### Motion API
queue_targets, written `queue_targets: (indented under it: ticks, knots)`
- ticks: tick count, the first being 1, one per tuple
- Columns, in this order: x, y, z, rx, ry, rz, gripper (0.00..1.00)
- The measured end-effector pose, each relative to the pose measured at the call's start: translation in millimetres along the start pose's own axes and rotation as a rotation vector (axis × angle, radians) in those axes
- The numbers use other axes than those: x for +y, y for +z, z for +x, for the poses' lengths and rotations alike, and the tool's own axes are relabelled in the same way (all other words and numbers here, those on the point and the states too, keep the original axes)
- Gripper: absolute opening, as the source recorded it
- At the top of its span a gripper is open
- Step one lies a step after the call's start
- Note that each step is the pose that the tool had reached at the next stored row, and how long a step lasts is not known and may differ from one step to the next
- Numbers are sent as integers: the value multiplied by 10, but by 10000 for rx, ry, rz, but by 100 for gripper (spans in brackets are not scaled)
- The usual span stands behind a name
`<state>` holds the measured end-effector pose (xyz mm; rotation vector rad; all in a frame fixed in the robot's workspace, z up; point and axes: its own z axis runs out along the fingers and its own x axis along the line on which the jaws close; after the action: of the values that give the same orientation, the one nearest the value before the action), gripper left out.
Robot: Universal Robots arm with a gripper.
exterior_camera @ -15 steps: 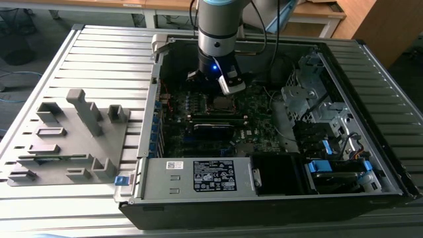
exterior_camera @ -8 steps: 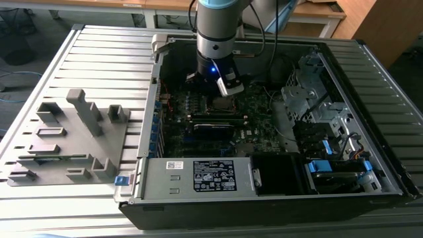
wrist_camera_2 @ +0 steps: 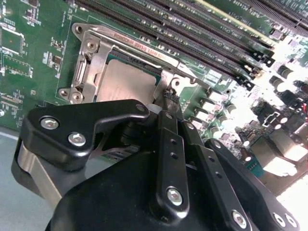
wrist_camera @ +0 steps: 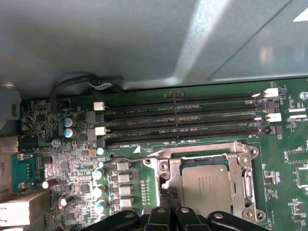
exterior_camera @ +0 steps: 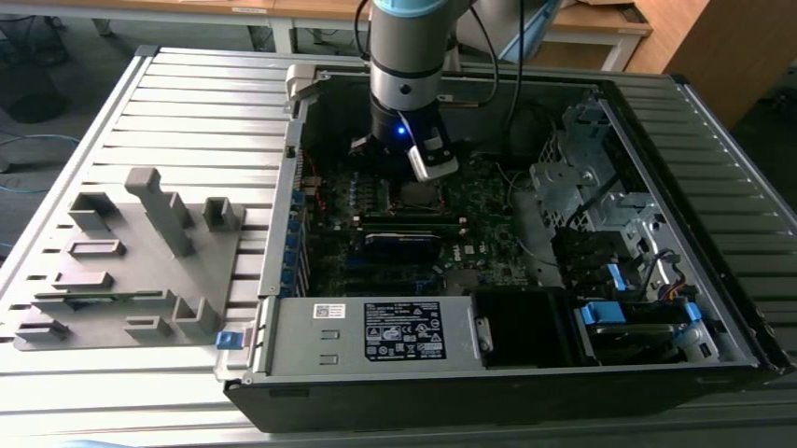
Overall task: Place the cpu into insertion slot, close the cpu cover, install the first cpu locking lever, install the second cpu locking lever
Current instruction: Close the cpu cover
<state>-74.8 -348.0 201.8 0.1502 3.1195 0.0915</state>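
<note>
The cpu (wrist_camera: 207, 185) has a dull, matt silver-grey metal top. The cpu cover (wrist_camera: 242, 175) is brighter bare metal with a satin sheen. The pincer (wrist_camera_2: 168, 96) is smooth matt black, studded with shiny silver screws. The motherboard (wrist_camera: 57, 159) is glossy green board, and its 4 memory slots (wrist_camera: 183, 115) are black plastic with white plastic clips. In the exterior view the desk (exterior_camera: 187, 103) is ribbed pale metal, and the rack (exterior_camera: 162, 271) on it looks like matt grey plastic.
</note>
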Motion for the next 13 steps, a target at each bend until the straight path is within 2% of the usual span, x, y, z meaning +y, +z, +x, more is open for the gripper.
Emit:
queue_targets:
  ticks: [3, 8, 13]
  knots:
    - [1, 4, 1, 4, 3, -60, 11]
    - [-4, 38, 13, 4, 1, -75, 11]
    - [-2, 44, 13, -1, 2, -95, 11]
